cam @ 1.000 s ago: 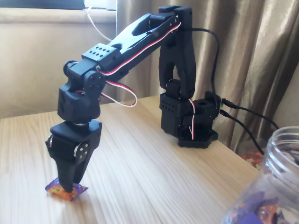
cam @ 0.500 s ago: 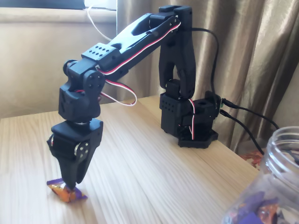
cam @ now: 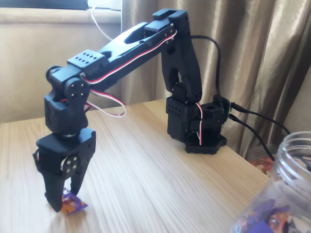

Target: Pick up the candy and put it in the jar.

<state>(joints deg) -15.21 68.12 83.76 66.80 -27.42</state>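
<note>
In the fixed view the black arm reaches from its base at the far right of the wooden surface down to the near left corner, where the pincer points straight down with its tips at the wood. The candy (purple and orange wrapper) lies on the surface between the two fingers, its right end sticking out past the nearer finger. The fingers stand a little apart around the wrapper; whether they actually press on it I cannot tell. The jar stands at the near right edge, well apart from the pincer, clear-walled, with purple and orange wrappers showing through its lower part. Brown curtains hang behind.
</note>
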